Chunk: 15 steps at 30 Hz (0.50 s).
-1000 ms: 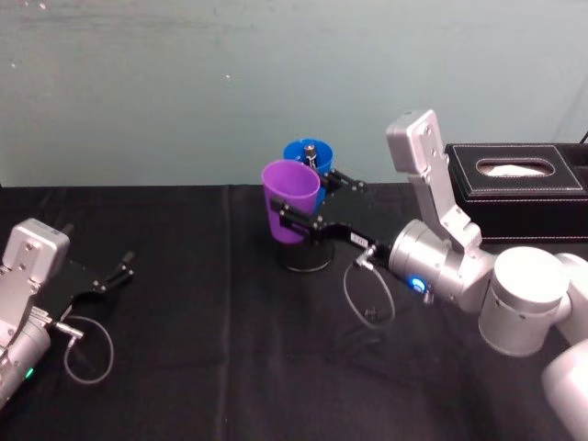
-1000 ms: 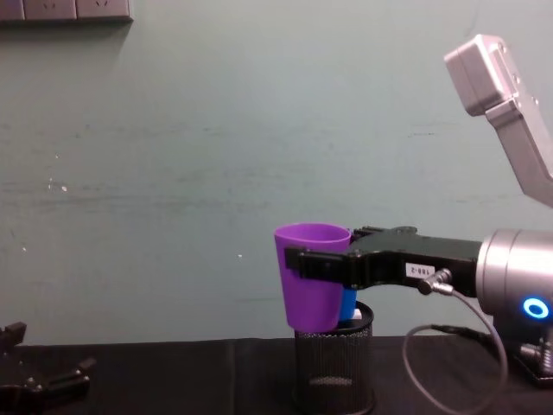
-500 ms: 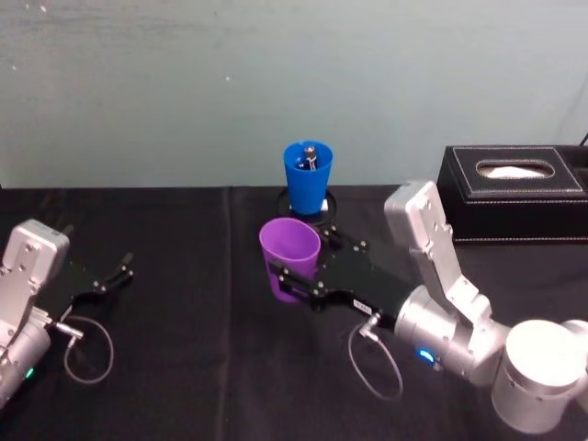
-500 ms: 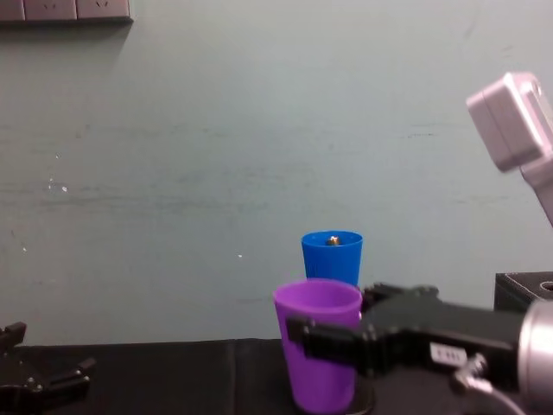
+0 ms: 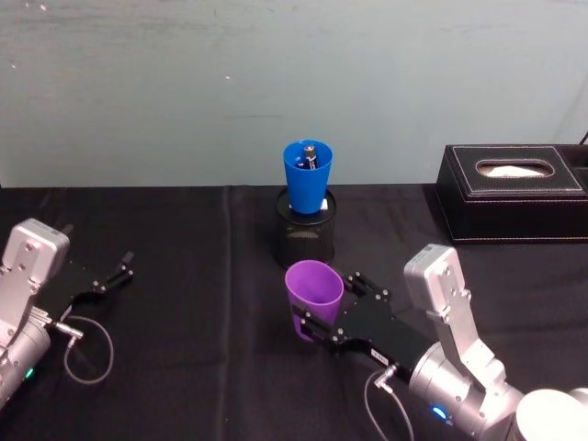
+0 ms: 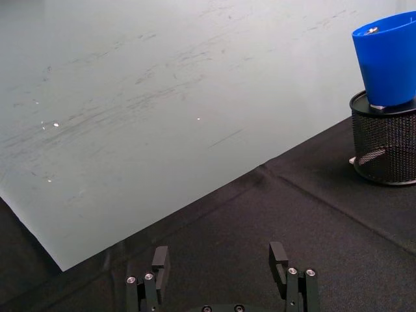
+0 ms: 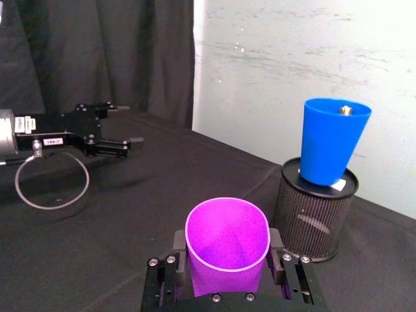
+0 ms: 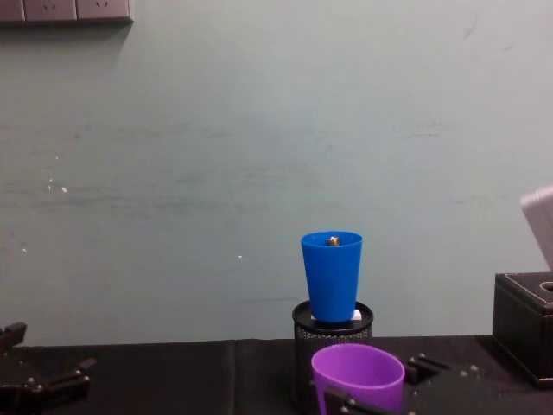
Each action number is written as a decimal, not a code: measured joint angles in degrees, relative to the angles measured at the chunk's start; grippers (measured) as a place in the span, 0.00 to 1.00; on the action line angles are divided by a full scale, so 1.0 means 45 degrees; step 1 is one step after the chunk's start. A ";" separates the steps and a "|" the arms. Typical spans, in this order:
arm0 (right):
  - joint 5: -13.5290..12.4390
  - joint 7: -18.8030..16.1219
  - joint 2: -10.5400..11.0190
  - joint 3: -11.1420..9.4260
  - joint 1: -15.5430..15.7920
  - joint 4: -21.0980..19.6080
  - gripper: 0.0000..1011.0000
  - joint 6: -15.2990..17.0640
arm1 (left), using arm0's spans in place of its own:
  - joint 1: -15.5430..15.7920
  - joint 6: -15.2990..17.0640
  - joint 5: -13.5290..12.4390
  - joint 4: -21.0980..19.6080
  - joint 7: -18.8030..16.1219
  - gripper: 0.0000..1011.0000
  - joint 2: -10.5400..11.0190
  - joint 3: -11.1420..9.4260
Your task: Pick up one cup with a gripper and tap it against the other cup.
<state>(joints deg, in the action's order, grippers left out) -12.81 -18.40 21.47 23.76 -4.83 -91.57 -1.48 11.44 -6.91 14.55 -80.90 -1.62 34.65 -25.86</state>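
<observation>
Now the right gripper (image 5: pixel 323 315) was clamped on the purple cup (image 5: pixel 312 310), one finger pressed to each side of it just below the rim, holding it upright with its mouth open to the ceiling. It sat low over the black tablecloth (image 5: pixel 184 276), toward the robot from the blue cup (image 5: pixel 307 176) and well apart from it. The blue cup stood seated in the top of a black mesh holder (image 5: pixel 305 239) near the pale wall, with a small brownish thing (image 5: pixel 310 150) showing at its rim. From the chest view the purple cup (image 8: pixel 358 378) showed in front of and below the blue cup (image 8: pixel 332 276), overlapping the mesh holder (image 8: pixel 304 363). The left gripper (image 5: pixel 110 277) hung still just above the cloth far off at the left side, its fingers (image 6: pixel 278 257) spread apart with nothing between them. A black tissue box (image 5: pixel 513 191) stood at the right, near the wall.
</observation>
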 joint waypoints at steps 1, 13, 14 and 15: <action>0.0026 0.0017 -0.0047 -0.0013 0.0037 0.0062 0.72 -0.0068 | -0.0001 0.0000 -0.0001 -0.0001 0.0000 0.99 0.0000 -0.0001; 0.0558 0.0408 -0.0735 -0.0371 0.0430 0.1118 0.72 -0.1386 | -0.0001 0.0000 -0.0001 0.0000 0.0000 0.99 -0.0001 0.0000; 0.0568 0.0420 -0.0775 -0.0403 0.0443 0.1178 0.72 -0.1437 | -0.0001 0.0000 0.0000 0.0000 0.0000 0.99 0.0000 -0.0001; 0.0575 0.0425 -0.0857 -0.0470 0.0467 0.1302 0.72 -0.1544 | -0.0001 0.0000 -0.0001 0.0000 0.0000 0.99 0.0000 -0.0001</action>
<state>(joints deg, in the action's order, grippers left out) -10.22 -16.48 17.61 21.65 -2.73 -85.71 -8.42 11.43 -6.91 14.55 -80.90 -1.62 34.65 -25.86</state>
